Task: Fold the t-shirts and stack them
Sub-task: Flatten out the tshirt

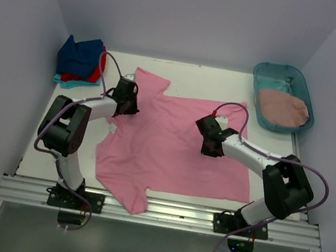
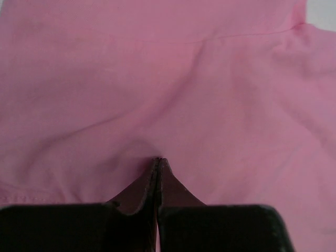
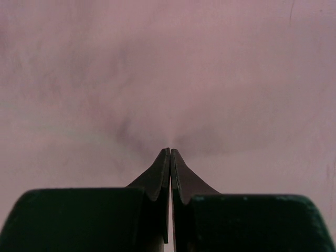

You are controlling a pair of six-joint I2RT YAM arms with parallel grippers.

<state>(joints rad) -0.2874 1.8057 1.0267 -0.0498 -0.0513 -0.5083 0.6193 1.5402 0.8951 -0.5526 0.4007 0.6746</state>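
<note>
A bright pink t-shirt (image 1: 170, 152) lies spread flat across the middle of the table. My left gripper (image 1: 126, 99) is shut, its tips down on the shirt's far left part near a sleeve; in the left wrist view the tips (image 2: 158, 160) touch the pink cloth (image 2: 210, 79), which creases slightly around them. My right gripper (image 1: 211, 142) is shut, its tips (image 3: 170, 150) resting on the shirt's right part (image 3: 168, 63). No cloth shows between either pair of jaws. A folded stack of navy (image 1: 80, 53), red and turquoise shirts sits at the back left. A dusty rose shirt (image 1: 283, 108) lies in the tub.
A teal plastic tub (image 1: 272, 71) stands at the back right corner. White walls close in the table on three sides. A metal rail (image 1: 161, 211) runs along the near edge, and one sleeve of the pink shirt hangs over it.
</note>
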